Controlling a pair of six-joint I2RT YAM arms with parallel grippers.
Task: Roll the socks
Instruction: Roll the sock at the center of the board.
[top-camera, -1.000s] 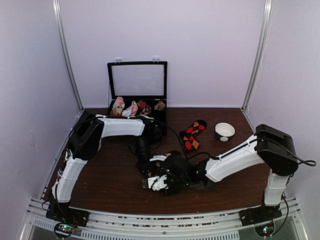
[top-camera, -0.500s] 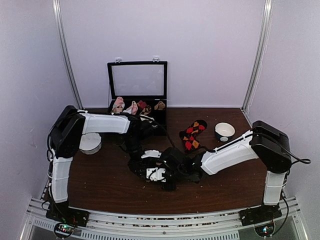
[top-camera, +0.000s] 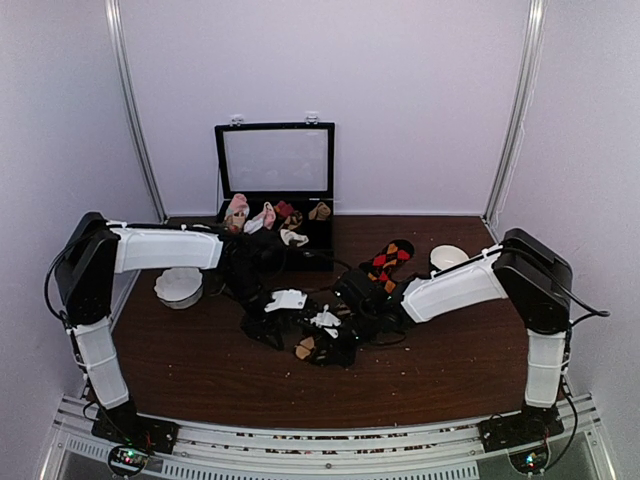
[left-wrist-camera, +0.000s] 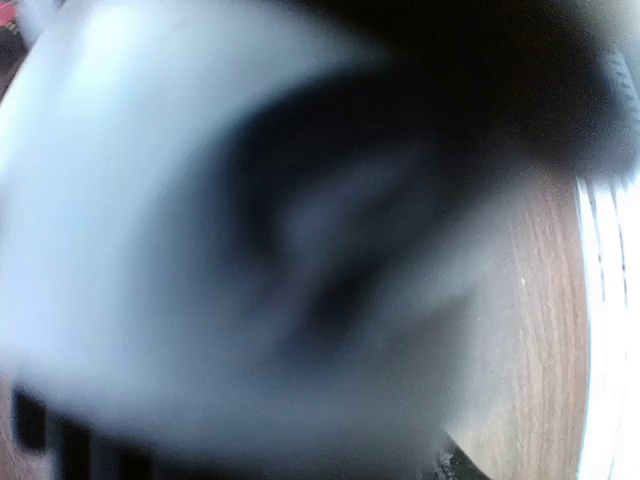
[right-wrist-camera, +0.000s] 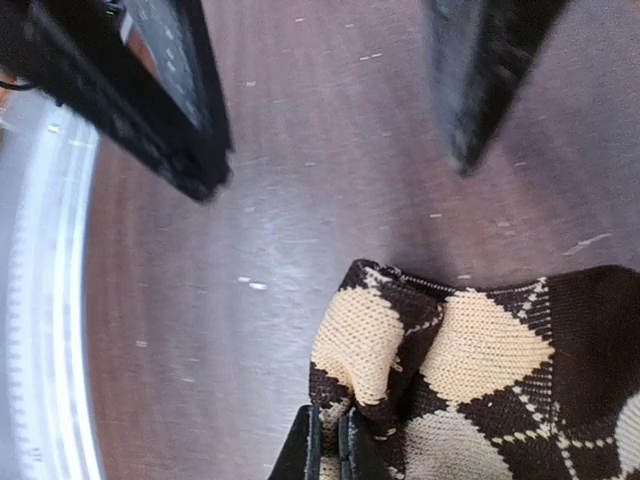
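Sock with tan diamonds (right-wrist-camera: 470, 370), lying before the black case (top-camera: 275, 160), is pinched by the tightly closed right claw (right-wrist-camera: 328, 445); left claw (top-camera: 265, 325), probably nearby, is too blurred to tell its opening.

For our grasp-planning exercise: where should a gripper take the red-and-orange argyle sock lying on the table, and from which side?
Probably its far end, from above: the red-and-orange argyle sock lies flat on the table, and the right arm crowds its near end.
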